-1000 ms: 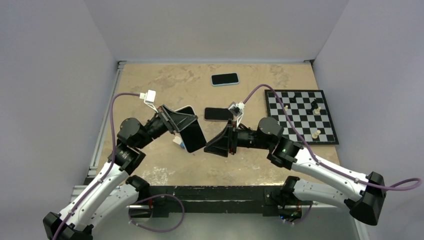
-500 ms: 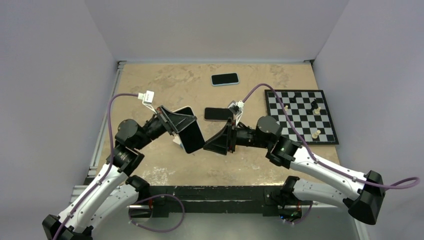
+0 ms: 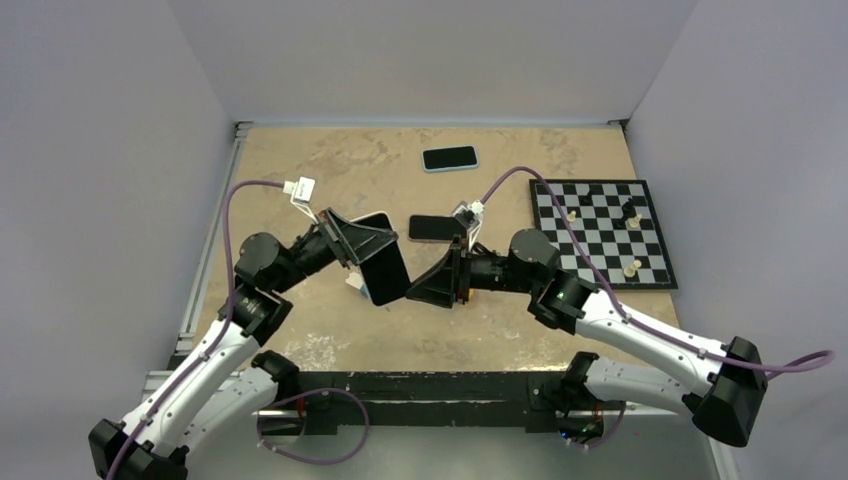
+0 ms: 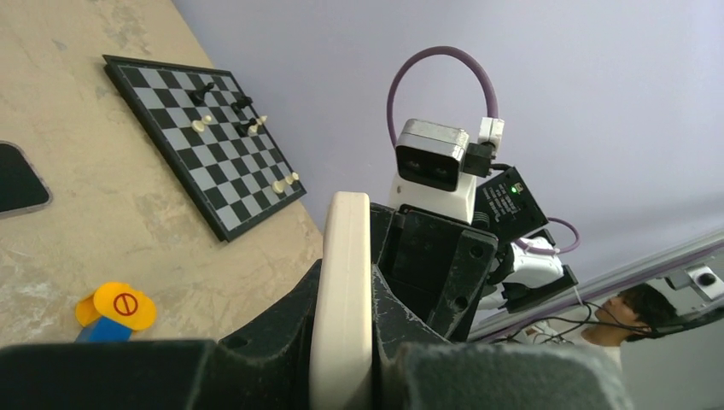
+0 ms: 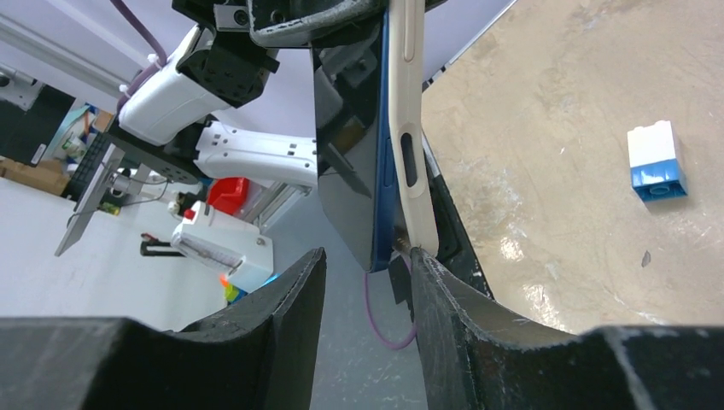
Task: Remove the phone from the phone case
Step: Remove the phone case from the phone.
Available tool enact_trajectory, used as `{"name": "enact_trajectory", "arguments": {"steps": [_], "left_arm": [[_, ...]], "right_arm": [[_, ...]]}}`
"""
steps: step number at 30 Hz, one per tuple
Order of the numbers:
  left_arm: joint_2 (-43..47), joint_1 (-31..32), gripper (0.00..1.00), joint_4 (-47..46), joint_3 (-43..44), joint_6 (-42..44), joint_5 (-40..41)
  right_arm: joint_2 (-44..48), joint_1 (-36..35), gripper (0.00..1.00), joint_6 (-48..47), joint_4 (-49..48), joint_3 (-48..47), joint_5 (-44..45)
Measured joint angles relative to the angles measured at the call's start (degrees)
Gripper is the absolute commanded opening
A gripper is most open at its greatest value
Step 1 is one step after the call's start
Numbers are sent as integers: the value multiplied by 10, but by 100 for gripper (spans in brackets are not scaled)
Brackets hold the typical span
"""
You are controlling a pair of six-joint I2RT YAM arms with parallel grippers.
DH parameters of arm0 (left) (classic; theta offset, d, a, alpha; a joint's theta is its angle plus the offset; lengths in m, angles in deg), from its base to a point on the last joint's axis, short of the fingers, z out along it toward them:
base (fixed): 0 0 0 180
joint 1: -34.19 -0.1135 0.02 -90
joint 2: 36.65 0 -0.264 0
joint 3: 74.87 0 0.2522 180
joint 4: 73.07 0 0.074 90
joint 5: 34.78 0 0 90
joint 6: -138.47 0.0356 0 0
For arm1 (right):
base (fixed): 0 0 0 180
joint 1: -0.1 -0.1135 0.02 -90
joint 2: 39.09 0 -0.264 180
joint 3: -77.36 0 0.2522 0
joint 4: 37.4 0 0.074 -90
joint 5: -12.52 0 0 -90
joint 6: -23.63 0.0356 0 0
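Observation:
My left gripper (image 3: 372, 258) is shut on the phone case (image 4: 341, 290), a cream shell seen edge-on between its jaws, and holds it tilted above the table. The phone (image 5: 346, 171) sits in the case (image 5: 408, 128), dark screen and blue rim showing. At the lower corner the blue rim stands slightly apart from the cream shell. My right gripper (image 5: 367, 254) is open, with that corner just past its fingertips. The right-hand fingertip (image 5: 418, 256) touches the case's end. In the top view the right gripper (image 3: 415, 290) points left at the phone (image 3: 385, 265).
Two other phones lie on the table: one in a blue case (image 3: 449, 158) at the back, a black one (image 3: 436, 227) mid-table. A chessboard (image 3: 603, 232) with a few pieces lies on the right. A blue-white block (image 5: 655, 160) lies below the held phone, and a yellow-orange toy (image 4: 115, 307) lies nearby.
The right gripper has barely moved. The left arm has shifted slightly, still holding the case.

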Motion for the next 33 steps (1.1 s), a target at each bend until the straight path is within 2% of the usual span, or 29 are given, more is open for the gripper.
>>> {"name": "enact_trajectory", "arguments": {"steps": [5, 8, 11, 19, 27, 28, 29, 31, 32, 33], "left_arm": [[-52, -14, 0, -98, -19, -40, -54], [-73, -23, 0, -123, -26, -46, -82], [-84, -17, 0, -134, -30, -64, -92], [-53, -9, 0, -68, 6, -21, -122], [-60, -7, 0, -85, 18, -14, -156], [-63, -8, 0, -90, 18, -15, -156], [-66, -8, 0, -97, 18, -17, -158], [-71, -8, 2, -113, 17, -29, -161], [-72, -8, 14, -122, 17, -36, -162], [-72, -7, 26, -129, 17, -39, -162]], "right_arm": [[-22, 14, 43, 16, -15, 4, -14], [-34, 21, 41, 33, -16, 5, -27], [-55, 8, 38, 53, -58, 1, -49], [-59, -3, 38, 59, -67, -12, -85], [-87, -4, 36, 66, -96, -32, -115], [-90, -3, 33, 68, -100, -34, -115], [-91, -3, 26, 69, -104, -35, -114], [-92, 0, 7, 71, -110, -34, -113], [-92, 1, 0, 73, -112, -34, -112], [-92, 3, 0, 74, -114, -34, -111]]}}
